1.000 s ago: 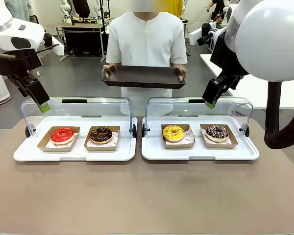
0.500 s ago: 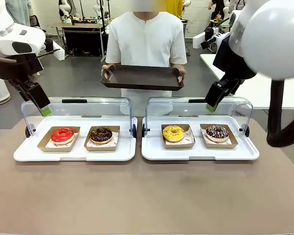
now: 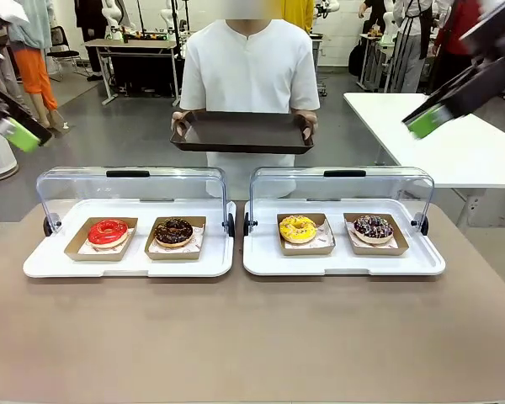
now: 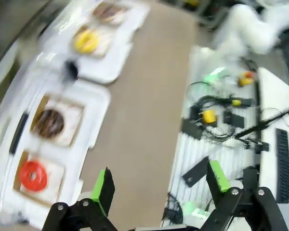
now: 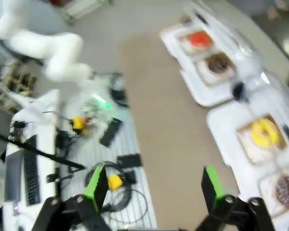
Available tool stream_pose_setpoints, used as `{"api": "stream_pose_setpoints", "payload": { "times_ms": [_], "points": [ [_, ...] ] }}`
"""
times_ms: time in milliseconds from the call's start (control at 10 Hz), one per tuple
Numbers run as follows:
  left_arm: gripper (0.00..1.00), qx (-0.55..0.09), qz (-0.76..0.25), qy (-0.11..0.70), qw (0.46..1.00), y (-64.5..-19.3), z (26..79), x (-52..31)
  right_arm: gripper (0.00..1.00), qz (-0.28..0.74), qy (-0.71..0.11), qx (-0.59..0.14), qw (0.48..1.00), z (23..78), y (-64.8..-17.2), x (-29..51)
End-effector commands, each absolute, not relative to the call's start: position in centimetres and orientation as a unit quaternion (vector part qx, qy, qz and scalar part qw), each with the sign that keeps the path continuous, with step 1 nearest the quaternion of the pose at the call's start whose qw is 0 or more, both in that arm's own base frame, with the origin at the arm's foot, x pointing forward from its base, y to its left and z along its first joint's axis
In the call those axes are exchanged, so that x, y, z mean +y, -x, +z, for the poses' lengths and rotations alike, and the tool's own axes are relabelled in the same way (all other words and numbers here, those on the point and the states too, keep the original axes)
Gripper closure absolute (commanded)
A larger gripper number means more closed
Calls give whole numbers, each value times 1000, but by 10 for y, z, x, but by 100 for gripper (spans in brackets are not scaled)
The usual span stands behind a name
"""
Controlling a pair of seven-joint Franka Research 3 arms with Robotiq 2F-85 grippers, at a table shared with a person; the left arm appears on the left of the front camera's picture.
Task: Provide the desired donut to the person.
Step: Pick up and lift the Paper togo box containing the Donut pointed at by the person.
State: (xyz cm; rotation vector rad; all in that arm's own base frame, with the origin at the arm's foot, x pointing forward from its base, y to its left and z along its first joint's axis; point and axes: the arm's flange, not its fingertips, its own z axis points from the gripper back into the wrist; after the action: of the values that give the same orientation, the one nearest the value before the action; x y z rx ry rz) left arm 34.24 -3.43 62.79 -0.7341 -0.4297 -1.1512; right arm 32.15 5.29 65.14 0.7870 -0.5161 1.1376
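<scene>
Left gripper (image 4: 160, 180) and right gripper (image 5: 153, 182) both gape wide and empty. The donuts (image 3: 298, 227) sit well below them on the worktop. Risk: the person (image 3: 251, 71) signals no choice, so you may grab the wrong one or clip a clear lid (image 3: 130, 189).

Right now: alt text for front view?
A person holds an empty dark tray beyond two open white cases on the table. The left case holds a red donut and a chocolate donut, the right case a yellow donut and a sprinkled donut. Left claw and right claw hang high at the edges.
</scene>
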Motion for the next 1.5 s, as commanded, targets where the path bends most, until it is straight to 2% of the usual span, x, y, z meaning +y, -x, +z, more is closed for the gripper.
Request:
{"api": "stream_pose_setpoints", "payload": {
  "times_ms": [0,100,300,600,900,1200,1400],
  "points": [
    [0,-206,-575,407,679,-353,627,-7,0,547,-506,-195,638,656,-331,20],
    [0,-241,-593,419,644,-356,623,12,0,546,-525,-217,615,656,-333,-3],
    [0,-294,-600,417,617,-366,612,38,0,538,-544,-243,597,647,-338,-35],
    [0,-352,-569,388,634,-363,608,59,0,522,-511,-298,614,635,-341,-74],
    [0,-371,-550,371,650,-355,613,76,0,485,-440,-366,661,632,-336,-85],
    [0,-374,-542,347,668,-348,613,82,0,471,-408,-379,684,632,-330,-84],
    [0,-331,-530,304,719,-351,614,72,0,472,-389,-372,699,631,-330,-67]
  ]
}}
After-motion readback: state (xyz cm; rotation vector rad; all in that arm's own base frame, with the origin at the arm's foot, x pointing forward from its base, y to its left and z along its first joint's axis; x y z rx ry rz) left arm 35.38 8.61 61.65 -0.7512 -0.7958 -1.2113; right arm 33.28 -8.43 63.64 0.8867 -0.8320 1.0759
